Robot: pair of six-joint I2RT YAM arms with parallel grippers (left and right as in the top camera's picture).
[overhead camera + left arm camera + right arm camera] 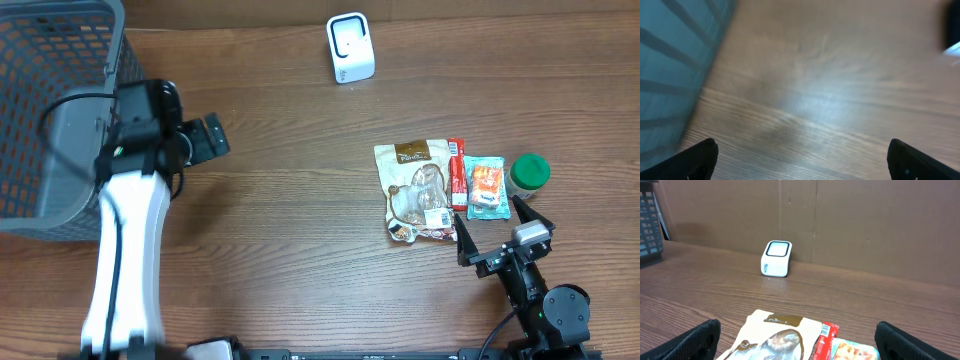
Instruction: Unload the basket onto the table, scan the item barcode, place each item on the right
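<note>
Right gripper (487,209), jaws wide and empty, hovers at the near right, just short of the snack pouch (418,190). The pouch lies flat, long axis near-to-far, header toward the far scanner (350,48). It is probably light, soft, slippery film, best pinched at an edge seam. Left gripper (801,157), likewise wide, hangs beside the basket (40,100) at left.

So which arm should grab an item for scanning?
Right. The right arm has its jaws open just short of the snack pouch and packets, scanner ahead. The left arm sits far off beside the basket.
</note>
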